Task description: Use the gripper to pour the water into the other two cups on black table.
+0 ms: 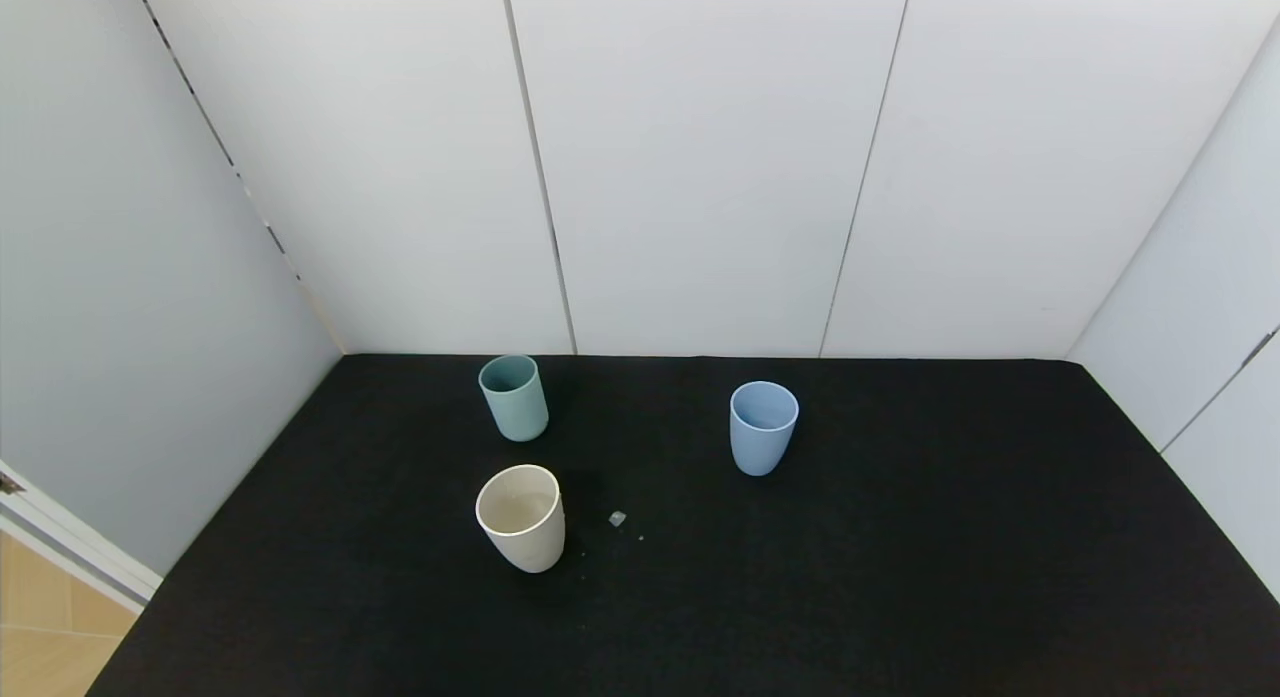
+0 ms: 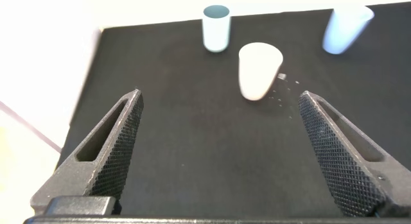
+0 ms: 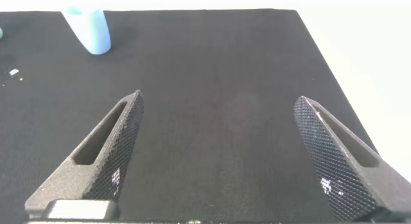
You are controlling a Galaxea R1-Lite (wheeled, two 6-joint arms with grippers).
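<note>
Three handleless cups stand upright on the black table. The light blue cup is at the back right of the group; the water inside it is hard to make out. The teal-green cup stands at the back left and the cream-white cup in front of it. Neither arm shows in the head view. My left gripper hangs open over bare table, well short of the cream-white cup, the teal-green cup and the light blue cup. My right gripper is open and empty, the light blue cup far off.
A small clear speck and a few droplets lie on the table just right of the cream-white cup. White panel walls enclose the table at the back and both sides. A strip of wooden floor shows past the table's left front corner.
</note>
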